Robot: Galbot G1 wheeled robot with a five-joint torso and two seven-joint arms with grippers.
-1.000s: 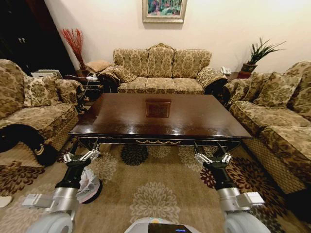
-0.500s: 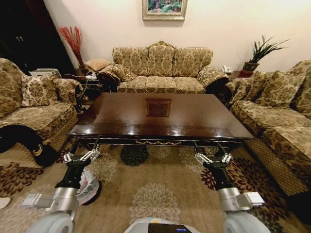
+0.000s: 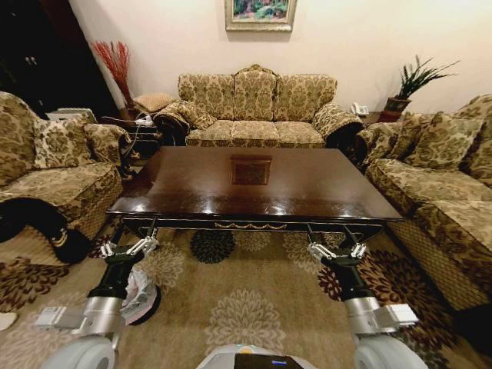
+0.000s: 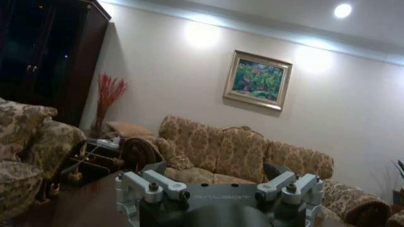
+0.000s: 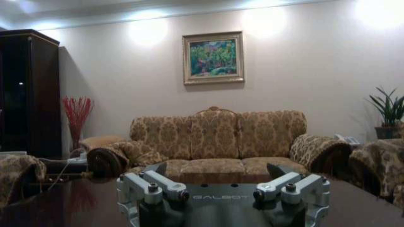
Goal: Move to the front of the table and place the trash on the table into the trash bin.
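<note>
1. Sofas (image 3: 256,108): three floral ones, one beyond the table's far side and one at each flank.
2. Table (image 3: 192,184): dark glossy wood directly ahead of me, a square inlay (image 3: 250,171) at its centre, its near edge just past my grippers. I see no trash on the top.
3. Rug (image 3: 246,307): flower-patterned, under the table and my arms.
4. Bin (image 3: 146,296): black with a pale liner, on the rug at my left, partly hidden behind my left arm.
5. Painting (image 5: 213,57): framed, on the wall above the far sofa.
6. Left gripper (image 3: 128,247): low, short of the table's near left leg, fingers spread wide, nothing held.
7. Right gripper (image 3: 337,250): level with the left one, below the table's near edge toward its right corner, fingers spread wide, nothing held.
</note>
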